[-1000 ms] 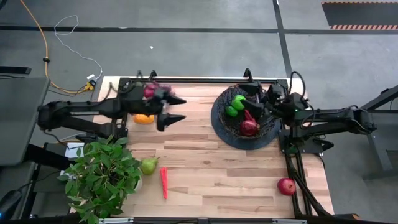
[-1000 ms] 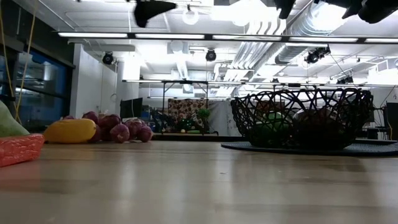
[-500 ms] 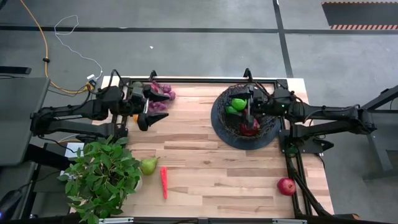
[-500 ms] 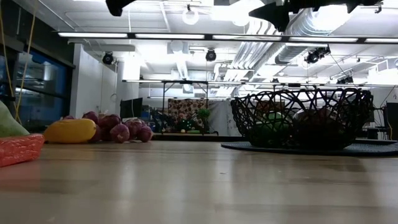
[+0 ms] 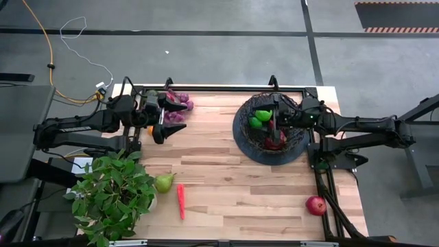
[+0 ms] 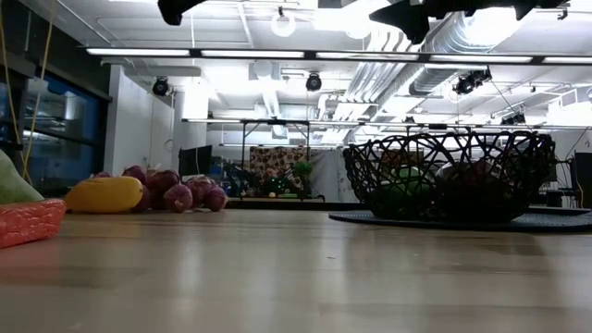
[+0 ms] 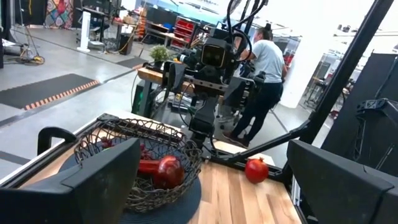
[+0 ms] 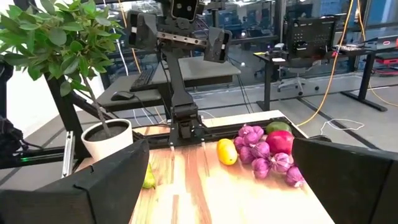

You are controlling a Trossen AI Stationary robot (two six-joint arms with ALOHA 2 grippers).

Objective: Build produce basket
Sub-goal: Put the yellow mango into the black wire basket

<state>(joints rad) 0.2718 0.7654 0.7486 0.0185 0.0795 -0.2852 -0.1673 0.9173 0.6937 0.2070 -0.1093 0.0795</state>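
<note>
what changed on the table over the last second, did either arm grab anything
The left gripper pulled back toward its own side, uncovering the onions; the right gripper reached out over the basket. Both are open and hold nothing. Pear, chilli and loose pomegranate stayed put.

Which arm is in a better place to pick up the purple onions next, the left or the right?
Left, probably. The left gripper hangs open high above the onions at the far-left edge, while the right gripper is across the table above the basket.
</note>
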